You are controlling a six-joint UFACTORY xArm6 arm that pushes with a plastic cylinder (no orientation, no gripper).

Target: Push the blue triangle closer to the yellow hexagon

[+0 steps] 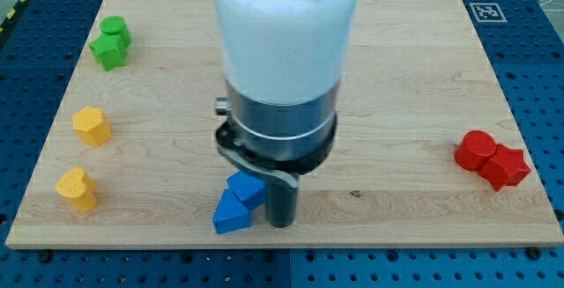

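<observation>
Now my tip [280, 225] sits just right of blue triangle [231, 215], contact unclear; yellow hexagon [91, 126] well apart.

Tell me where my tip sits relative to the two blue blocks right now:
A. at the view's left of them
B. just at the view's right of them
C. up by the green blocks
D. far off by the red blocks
B: my tip stands close beside the blue triangle and the other blue block, on their right in the view, near the board's bottom edge.
</observation>
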